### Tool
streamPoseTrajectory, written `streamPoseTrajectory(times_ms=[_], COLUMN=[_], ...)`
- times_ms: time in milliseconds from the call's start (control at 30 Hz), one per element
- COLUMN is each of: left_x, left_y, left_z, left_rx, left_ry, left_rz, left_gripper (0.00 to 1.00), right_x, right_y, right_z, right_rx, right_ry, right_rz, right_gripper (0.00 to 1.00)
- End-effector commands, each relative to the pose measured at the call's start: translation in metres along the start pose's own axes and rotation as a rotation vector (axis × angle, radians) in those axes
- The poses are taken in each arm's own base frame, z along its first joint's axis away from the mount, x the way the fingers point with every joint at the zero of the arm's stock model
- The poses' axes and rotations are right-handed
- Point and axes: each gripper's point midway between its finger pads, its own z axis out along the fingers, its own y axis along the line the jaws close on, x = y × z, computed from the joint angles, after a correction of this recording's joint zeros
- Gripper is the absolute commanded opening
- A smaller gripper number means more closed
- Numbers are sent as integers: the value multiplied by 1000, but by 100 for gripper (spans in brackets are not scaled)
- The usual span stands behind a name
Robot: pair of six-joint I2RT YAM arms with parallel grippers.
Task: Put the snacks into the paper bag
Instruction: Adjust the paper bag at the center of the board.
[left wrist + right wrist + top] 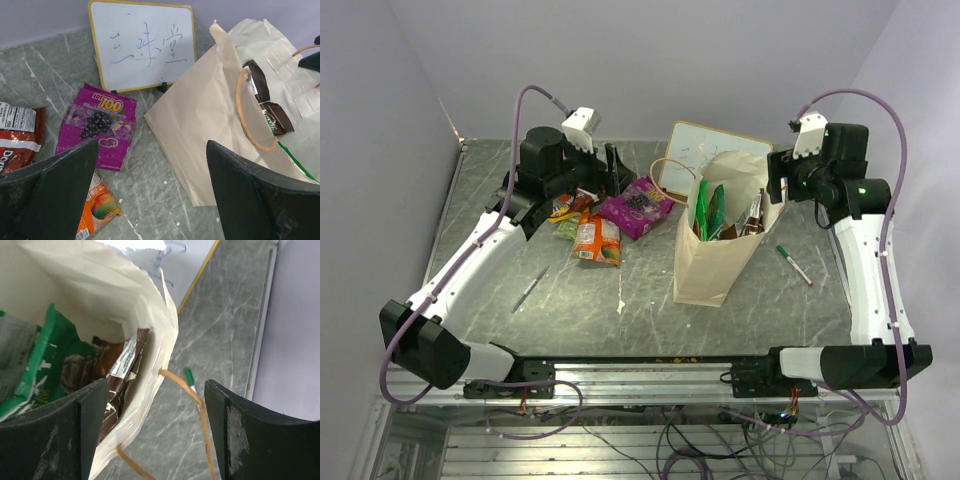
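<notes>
My right tool (pixel 156 407) stands open and empty over the paper bag (pixel 715 265); the brown packet (pixel 117 380) lies inside. Retract straight up, clear of the cord handle (pixel 196 399). My left tool (pixel 152 167), wide open and empty, hangs above the purple packet (pixel 97 125).

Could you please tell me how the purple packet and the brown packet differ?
Colour: the purple packet shows grapes; the brown packet is dark with a pale strip.
Place: the purple packet lies on the table; the brown packet sits inside the paper bag.
Pose: the purple packet is flat, the brown packet stands on end.
Both are glossy snack packets.
</notes>
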Motion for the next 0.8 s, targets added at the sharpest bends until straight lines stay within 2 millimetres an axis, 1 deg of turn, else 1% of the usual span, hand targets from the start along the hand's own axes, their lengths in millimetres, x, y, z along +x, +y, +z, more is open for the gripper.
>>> streamPoseTrajectory(times_ms=[0,167,267,400,500,633,767], left_x=[-16,-17,-17,-17,-18,-19,-20], left_y=[-2,1,2,2,3,3,3], left_z=[-6,-8,-8,-9,-10,-11,-11], left_rx=[23,16,17,19,18,19,20], left_ry=[-68,-73,-76,-80,-81,-83,-84], left_rz=[-2,-6,-10,-12,-15,-16,-19], left_gripper=[99,99,99,99,99,99,99], right_x=[18,19,21,14,3,-8,-3], right_y=[-12,-15,-12,-11,-12,-13,-11], right_z=[11,12,18,28,36,46,51], right_rx=[77,79,60,33,22,3,-17], right_ry=[37,30,40,45,42,45,86], right_rz=[43,76,86,91,87,82,70], right_gripper=[77,74,72,67,60,48,36])
